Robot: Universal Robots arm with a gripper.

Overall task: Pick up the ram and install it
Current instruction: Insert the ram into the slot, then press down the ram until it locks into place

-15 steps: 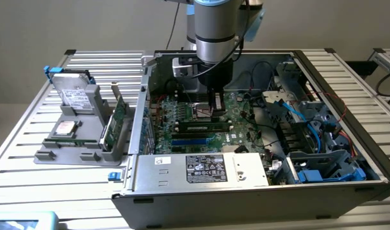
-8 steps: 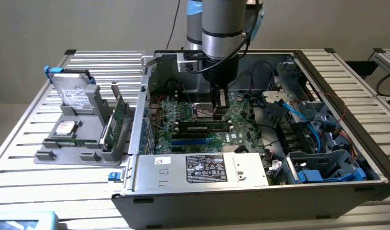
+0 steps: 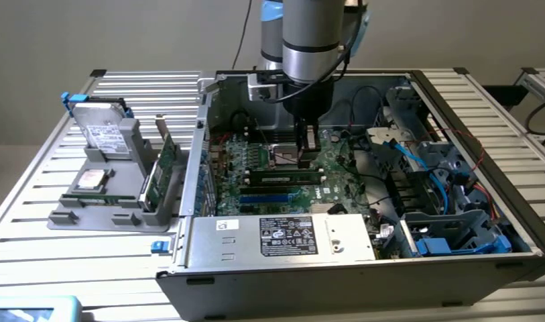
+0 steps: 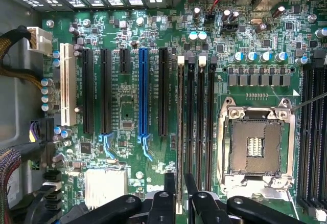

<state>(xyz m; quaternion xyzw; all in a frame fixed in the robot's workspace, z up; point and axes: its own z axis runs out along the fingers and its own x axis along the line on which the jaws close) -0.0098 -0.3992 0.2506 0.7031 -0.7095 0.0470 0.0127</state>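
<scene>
Claw straddles the ram standing edge-up on the motherboard, can't tell if clamped; light, stiff, fragile stick, so hold its long edges mid-length.

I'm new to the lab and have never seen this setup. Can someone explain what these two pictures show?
A robot arm reaches into an open computer case on a slatted metal table. The exterior view looks from outside; the wrist view looks down from a camera on the arm at the green motherboard. The claw straddles the ram, a thin memory stick seen edge-on, lined up with a memory slot. On the exterior view's left, a grey holder carries hard drives and a green card.
</scene>
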